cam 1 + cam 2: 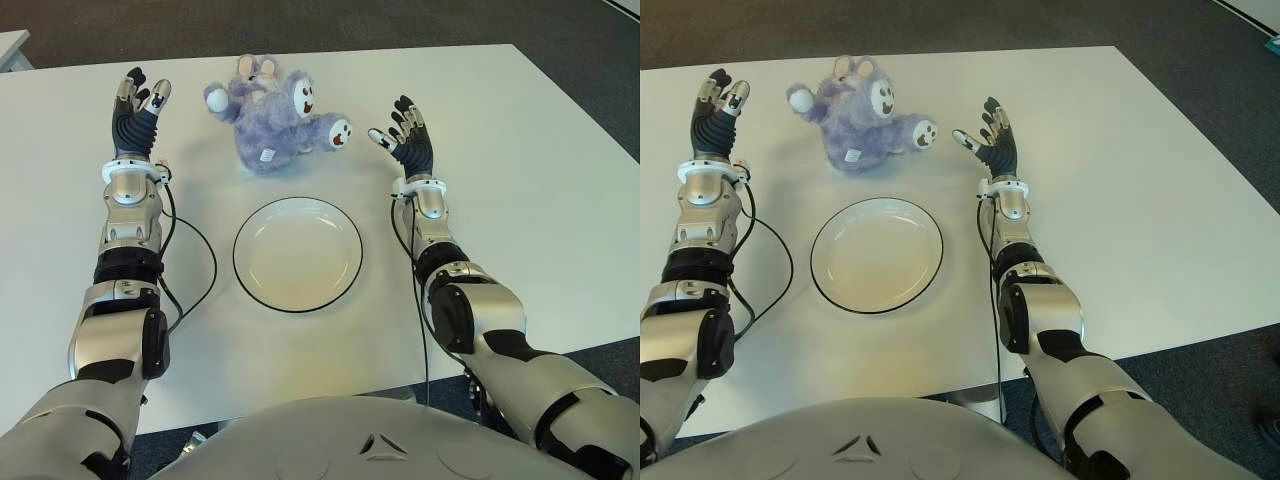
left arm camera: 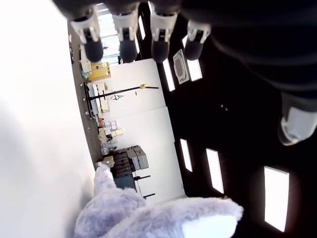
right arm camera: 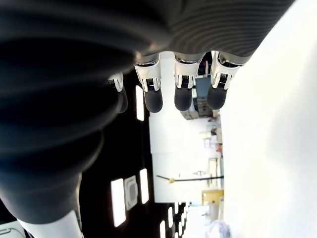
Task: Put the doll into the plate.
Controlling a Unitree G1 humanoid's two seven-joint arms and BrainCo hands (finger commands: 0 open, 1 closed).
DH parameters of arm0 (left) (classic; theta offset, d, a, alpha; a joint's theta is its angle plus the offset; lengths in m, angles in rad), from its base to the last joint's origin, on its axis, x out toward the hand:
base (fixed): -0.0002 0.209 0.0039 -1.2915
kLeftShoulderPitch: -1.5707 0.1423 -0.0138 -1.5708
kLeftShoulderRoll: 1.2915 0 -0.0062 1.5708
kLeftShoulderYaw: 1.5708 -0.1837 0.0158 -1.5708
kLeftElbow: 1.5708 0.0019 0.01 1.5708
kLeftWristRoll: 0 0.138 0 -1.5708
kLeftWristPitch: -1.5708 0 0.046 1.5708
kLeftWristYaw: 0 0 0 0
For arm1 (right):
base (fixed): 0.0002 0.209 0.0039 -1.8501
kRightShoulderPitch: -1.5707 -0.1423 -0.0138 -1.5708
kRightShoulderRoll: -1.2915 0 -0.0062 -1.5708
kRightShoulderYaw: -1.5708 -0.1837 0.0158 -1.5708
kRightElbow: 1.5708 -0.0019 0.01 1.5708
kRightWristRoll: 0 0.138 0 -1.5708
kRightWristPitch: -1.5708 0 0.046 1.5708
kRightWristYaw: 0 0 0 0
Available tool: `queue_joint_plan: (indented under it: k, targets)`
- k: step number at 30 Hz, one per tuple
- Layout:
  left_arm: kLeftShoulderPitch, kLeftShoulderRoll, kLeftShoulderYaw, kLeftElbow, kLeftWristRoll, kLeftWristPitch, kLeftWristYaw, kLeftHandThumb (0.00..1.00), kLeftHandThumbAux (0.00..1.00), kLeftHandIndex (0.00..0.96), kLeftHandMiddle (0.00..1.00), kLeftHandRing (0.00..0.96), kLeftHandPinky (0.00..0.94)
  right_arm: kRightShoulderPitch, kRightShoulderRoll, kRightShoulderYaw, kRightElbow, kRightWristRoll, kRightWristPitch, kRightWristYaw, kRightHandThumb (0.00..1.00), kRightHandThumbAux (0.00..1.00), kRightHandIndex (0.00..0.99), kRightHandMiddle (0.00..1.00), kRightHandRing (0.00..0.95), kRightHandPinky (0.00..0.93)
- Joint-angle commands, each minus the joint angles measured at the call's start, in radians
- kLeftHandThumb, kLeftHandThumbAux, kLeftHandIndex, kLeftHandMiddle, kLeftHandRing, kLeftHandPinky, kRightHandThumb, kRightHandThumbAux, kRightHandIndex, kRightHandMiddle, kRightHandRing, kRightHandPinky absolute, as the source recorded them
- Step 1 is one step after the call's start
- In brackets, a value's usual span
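The doll [image 1: 272, 115], a purple plush animal with white paws and a white face patch, lies tumbled on its side on the white table [image 1: 520, 180], toward the far edge and just beyond the plate [image 1: 298, 254], with a strip of bare table between the two. It looks light, soft and squashy, so it should give under pressure rather than slip, and nothing about it seems breakable; a grip that only catches fur or a floppy limb would likely let the body sag or swing. The rounded torso in the middle looks like the best place to take hold, pressed from both flanks, since the limbs and ears stick out loosely at odd angles. The left hand [image 1: 136, 112] stands upright beside the doll on the left, fingers extended and apart, holding nothing; its wrist view shows straight fingertips [image 2: 93, 49] and a tuft of the plush nearby. The right hand [image 1: 405, 137] stands on the doll's right, close to one white paw, fingers likewise spread and empty, which its wrist view confirms. The two palms seem set to face each other across the toy, which suits a two-handed squeeze. The plate is white with a dark rim, empty, and shallow enough that the doll should settle in it without tipping
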Motion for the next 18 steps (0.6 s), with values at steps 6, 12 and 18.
queue_joint_plan:
  k: [6, 12, 18]
  targets:
    - [-0.028, 0.014, -0.038, 0.026, 0.026, 0.016, -0.021, 0.100, 0.407, 0.000, 0.000, 0.000, 0.000, 0.084, 0.025, 0.001, 0.043, 0.001, 0.001, -0.010, 0.032, 0.796, 0.055, 0.060, 0.052, 0.068]
    - [-0.033, 0.020, -0.059, 0.026, 0.050, 0.018, -0.016, 0.068, 0.399, 0.000, 0.000, 0.000, 0.000, 0.083, 0.024, 0.001, 0.043, 0.001, 0.004, -0.011, 0.033, 0.797, 0.055, 0.059, 0.052, 0.068]
    - [-0.040, 0.029, -0.081, 0.040, 0.084, 0.013, -0.005, 0.060, 0.406, 0.000, 0.000, 0.000, 0.000, 0.083, 0.024, 0.001, 0.043, 0.002, 0.007, -0.012, 0.035, 0.797, 0.055, 0.058, 0.051, 0.068]
